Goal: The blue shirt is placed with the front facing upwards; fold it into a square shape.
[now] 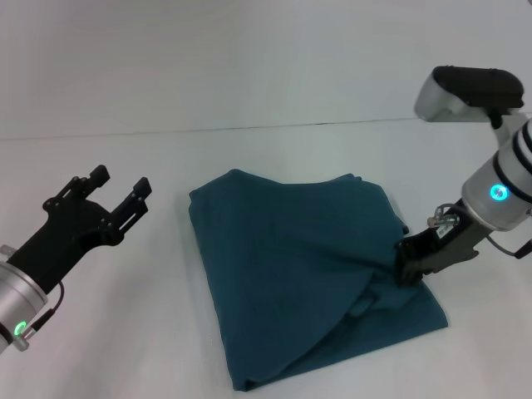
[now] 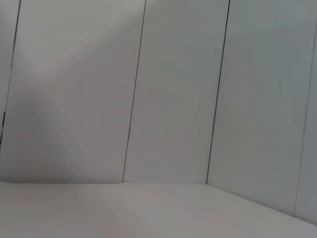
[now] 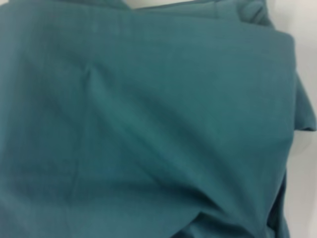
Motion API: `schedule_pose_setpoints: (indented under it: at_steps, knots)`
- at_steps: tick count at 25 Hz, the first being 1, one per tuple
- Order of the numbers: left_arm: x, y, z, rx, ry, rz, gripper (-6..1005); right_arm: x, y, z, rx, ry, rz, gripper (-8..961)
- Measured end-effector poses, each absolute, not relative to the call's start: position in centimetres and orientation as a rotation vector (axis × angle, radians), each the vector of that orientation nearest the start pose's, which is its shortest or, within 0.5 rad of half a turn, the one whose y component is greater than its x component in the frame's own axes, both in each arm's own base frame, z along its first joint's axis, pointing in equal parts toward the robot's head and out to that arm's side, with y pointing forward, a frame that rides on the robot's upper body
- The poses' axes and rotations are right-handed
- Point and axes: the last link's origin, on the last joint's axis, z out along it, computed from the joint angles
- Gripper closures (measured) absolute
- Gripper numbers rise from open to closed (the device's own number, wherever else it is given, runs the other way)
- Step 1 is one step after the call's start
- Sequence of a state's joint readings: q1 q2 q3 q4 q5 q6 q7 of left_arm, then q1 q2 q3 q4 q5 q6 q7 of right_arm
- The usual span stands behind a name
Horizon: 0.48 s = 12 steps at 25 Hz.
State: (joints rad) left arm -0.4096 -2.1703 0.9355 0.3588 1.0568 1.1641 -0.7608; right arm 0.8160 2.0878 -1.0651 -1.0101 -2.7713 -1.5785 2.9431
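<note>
White bench (image 1: 100, 332) all around, pale wall behind it, nothing fancy. From my remote seat I've got the blue shirt (image 1: 291, 274) lying roughly in the middle of the bench, a bit toward the right side, folded up into a rough four-sided bundle with the layers stacked and some loose edges showing at the near end. No print showing on top, just plain teal cloth.

The right gripper (image 1: 407, 264) is down at the shirt's right edge and it looks closed just above the fabric there, not holding it, cloth is lying in loose creases beneath its tip. Its wrist camera is basically filled with the shirt (image 3: 148, 129), creases fanning out, with a sliver of white bench at one side.

The left gripper (image 1: 119, 193) hangs over the left part of the bench, well apart from the shirt, fingers (image 1: 138, 197) spread and holding nothing. Its wrist camera just sees wall panels (image 2: 173, 99) and bare bench surface
</note>
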Motion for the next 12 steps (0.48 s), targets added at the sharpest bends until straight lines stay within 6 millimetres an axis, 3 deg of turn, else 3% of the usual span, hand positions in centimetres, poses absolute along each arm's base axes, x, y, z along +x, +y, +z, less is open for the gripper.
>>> schedule_pose_setpoints:
  at_steps: [4, 12]
  knots:
    - [-28.9, 33.5, -3.3, -1.983, -0.611, -0.909, 278, 19.3, 38.4, -0.5, -2.183, 1.575, -0.542, 858]
    - [-28.9, 33.5, -3.3, -1.983, -0.611, -0.910, 278, 18.4, 38.4, -1.3, -2.186, 1.535, -0.583, 543]
